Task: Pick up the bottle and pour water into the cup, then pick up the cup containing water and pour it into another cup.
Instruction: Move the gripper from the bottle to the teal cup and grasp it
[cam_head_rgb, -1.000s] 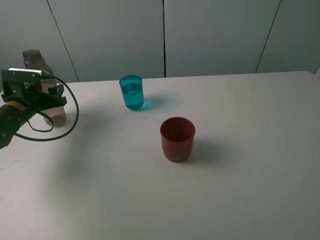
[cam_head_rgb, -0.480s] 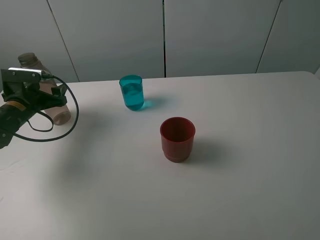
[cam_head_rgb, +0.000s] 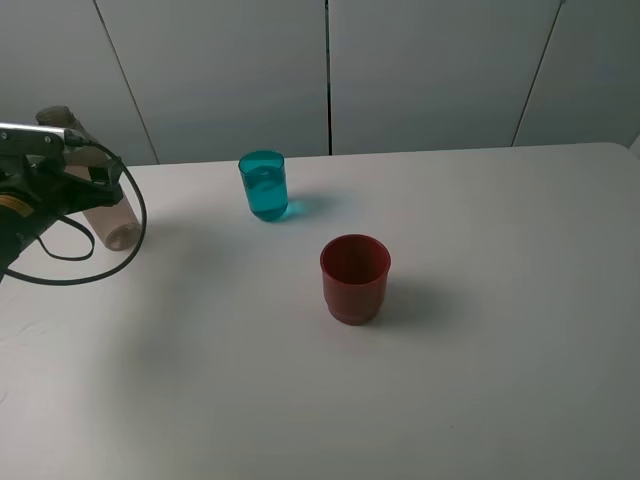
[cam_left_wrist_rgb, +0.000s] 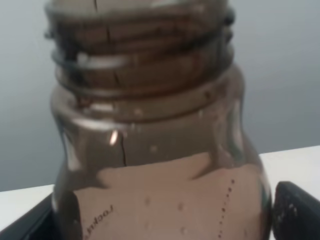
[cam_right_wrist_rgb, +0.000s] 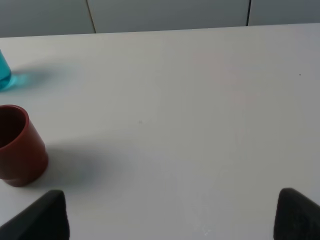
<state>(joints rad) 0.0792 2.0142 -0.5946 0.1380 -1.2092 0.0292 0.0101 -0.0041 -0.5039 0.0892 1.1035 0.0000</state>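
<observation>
Fingers (cam_left_wrist_rgb: 294, 207) of the left gripper (cam_head_rgb: 88, 178) are standing spread, pinching nothing, with the bottle (cam_left_wrist_rgb: 150, 190) leaning between them, looking light, slick and tippy, and wanting a hold on its wide body below the neck.

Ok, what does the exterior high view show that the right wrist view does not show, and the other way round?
Only the exterior high view: the bottle, tilted, with the left gripper at it. Only the right wrist view: the right gripper, its fingers wide apart above the table. Both: the red cup, the teal cup (only its edge in the wrist view) and the table.
</observation>
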